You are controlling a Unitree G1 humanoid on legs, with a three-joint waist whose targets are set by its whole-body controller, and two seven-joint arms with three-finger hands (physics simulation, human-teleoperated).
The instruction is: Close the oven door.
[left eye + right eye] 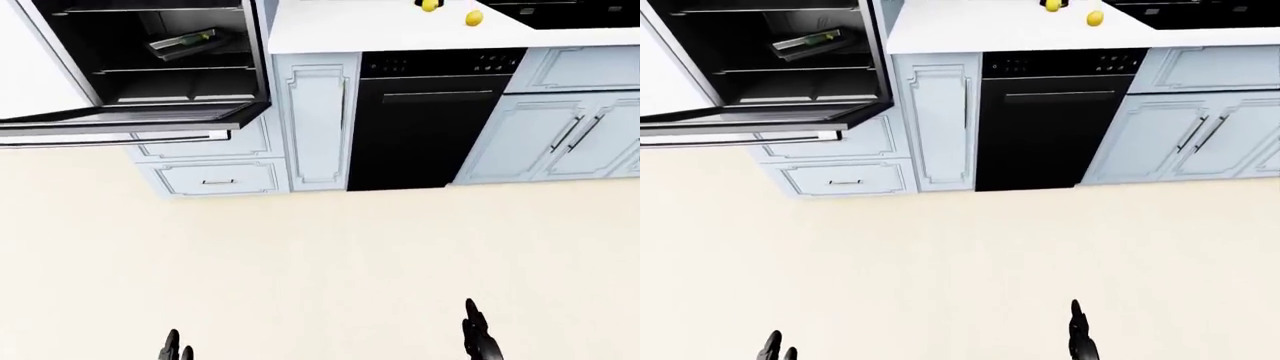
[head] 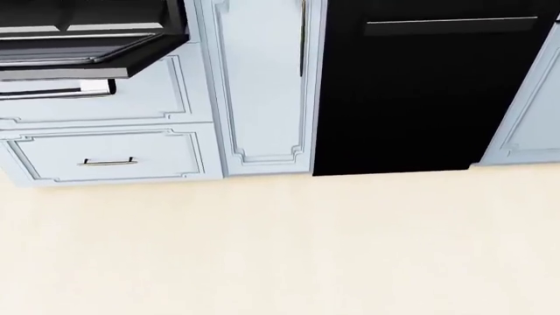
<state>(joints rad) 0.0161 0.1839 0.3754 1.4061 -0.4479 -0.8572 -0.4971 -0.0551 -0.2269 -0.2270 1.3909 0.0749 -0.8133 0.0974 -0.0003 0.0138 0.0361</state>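
The oven (image 1: 160, 52) is at the top left of the left-eye view, its black cavity exposed with a tray (image 1: 185, 43) on a rack inside. Its door (image 1: 120, 120) hangs open, folded down flat, with the handle bar (image 1: 110, 139) along its near edge; the head view shows only the door's corner (image 2: 87, 56). Both hands are far below it at the bottom edge. Just the fingertips of my left hand (image 1: 175, 348) and right hand (image 1: 478, 337) show, pointing up with nothing in them. The head view has no hands in it.
A black dishwasher (image 1: 425, 127) stands right of the oven, between pale-blue cabinets (image 1: 315, 124). A drawer (image 1: 218, 180) sits under the oven door. Two lemons (image 1: 473, 18) lie on the white counter (image 1: 340, 30). Beige floor (image 1: 320, 255) lies between me and the cabinets.
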